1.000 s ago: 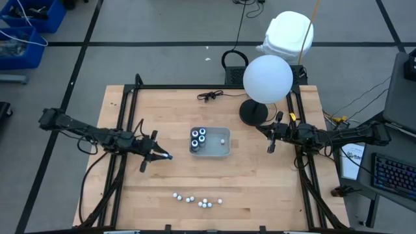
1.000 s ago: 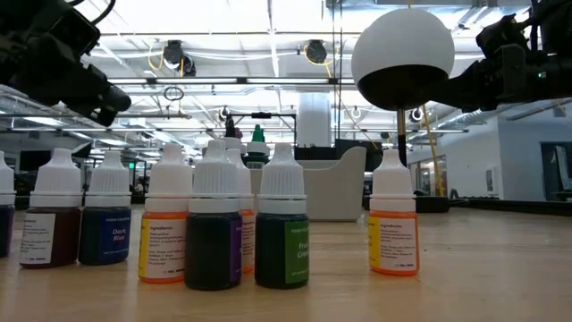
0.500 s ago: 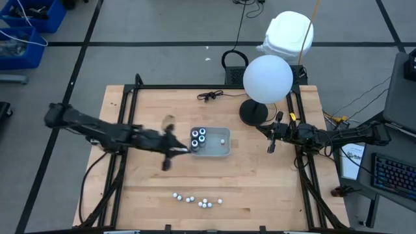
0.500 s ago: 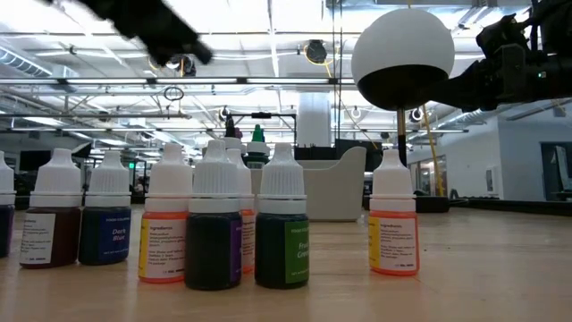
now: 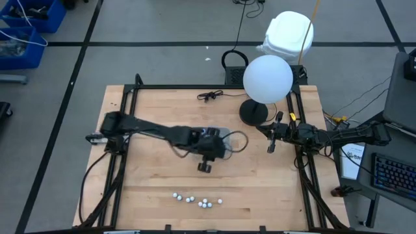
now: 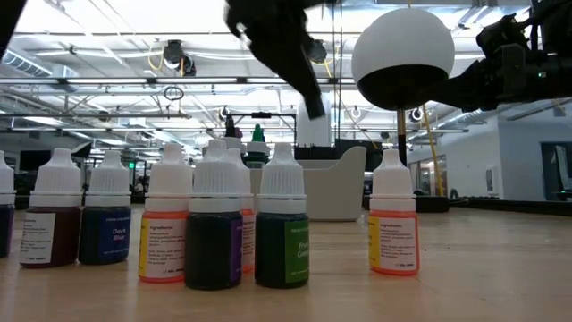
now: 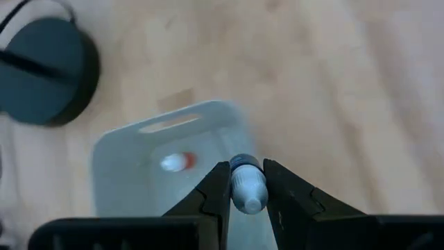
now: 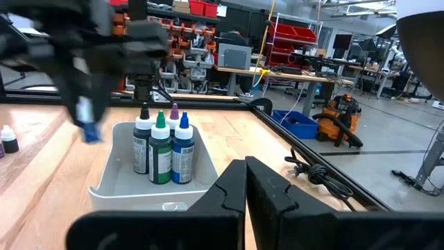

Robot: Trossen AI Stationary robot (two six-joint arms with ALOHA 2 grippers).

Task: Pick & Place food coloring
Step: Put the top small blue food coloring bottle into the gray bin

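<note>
Left gripper pinches a small blue white-capped dropper bottle btwn its fingers above the grey plastic tray, w/ four tall bottles and one small bottle already inside, approx. nine white-capped dropper bottles left on the wooden table; right gripper idles, fingers closed, nothing held.

Wooden table: grey tray, small bottles, lamp base.

Pale wooden table with visible grain, smooth grey plastic tray, glossy plastic bottles

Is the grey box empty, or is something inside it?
Not empty. The grey rectangular tray holds four tall dark bottles standing upright, and the left wrist view shows one tiny orange bottle standing inside.
</note>
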